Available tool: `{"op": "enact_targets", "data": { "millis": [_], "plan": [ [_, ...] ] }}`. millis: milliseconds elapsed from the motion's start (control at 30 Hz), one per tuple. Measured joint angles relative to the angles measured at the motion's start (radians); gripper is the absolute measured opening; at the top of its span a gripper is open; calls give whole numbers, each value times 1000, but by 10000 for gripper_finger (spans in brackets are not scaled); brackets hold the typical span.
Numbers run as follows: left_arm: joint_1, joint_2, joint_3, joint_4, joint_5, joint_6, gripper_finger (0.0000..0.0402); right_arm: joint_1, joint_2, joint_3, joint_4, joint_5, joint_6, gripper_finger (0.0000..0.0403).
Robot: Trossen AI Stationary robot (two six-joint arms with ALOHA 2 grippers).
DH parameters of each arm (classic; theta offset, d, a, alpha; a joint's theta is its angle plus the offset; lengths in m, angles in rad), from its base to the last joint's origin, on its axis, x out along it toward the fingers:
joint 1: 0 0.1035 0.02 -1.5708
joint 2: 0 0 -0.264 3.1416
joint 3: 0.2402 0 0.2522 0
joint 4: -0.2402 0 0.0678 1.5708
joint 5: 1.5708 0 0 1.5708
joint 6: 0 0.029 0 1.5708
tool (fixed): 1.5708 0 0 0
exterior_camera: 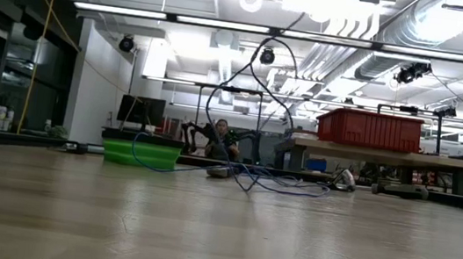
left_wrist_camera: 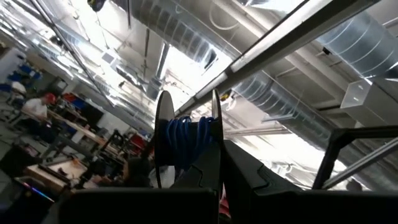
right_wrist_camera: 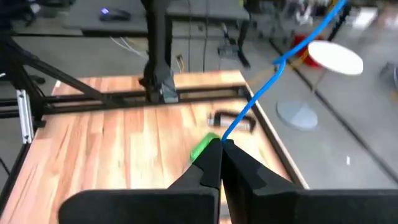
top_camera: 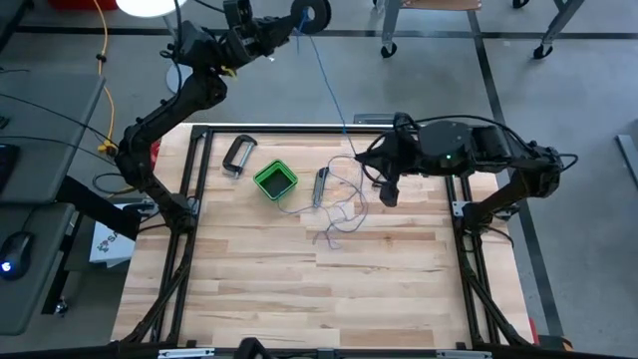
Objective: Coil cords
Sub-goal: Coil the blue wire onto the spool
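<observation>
High view: green box [top_camera: 276,179] beside loose wire [top_camera: 344,209]

Grey floor [top_camera: 558,90], bright ceiling lights [exterior_camera: 192,20]

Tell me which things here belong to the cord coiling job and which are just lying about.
Belongs to the job:
- thin blue wire
- small round dark spool, in the left pincer
- right pincer, shut on the wire

Lying about:
- green box
- metal clamp
</observation>
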Motion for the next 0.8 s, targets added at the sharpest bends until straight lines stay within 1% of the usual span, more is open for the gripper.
{"op": "enact_targets", "data": {
  "millis": [100,300,433,533,667,700,733,800],
  "plan": [
    [16,-4,0,9,0,0,0,0,-1,0,-81,-1,68,0],
    [34,-6,0,84,-5,-2,0,-2,-1,0,-233,-4,202,0],
    [39,-7,0,85,-14,-10,0,-2,0,-1,-285,-8,232,0],
    [33,-7,0,84,-8,-42,0,-2,-1,-1,-267,9,232,0],
    [4,-7,0,107,-1,-105,0,-5,0,-1,-185,159,212,1],
    [-7,-7,0,119,5,-128,0,-14,0,-1,-146,176,192,4],
    [-22,-7,0,130,12,-151,0,-29,0,-1,-103,173,168,9],
    [-61,-8,0,137,26,-182,0,-70,5,-1,0,124,122,26]
  ]
}}
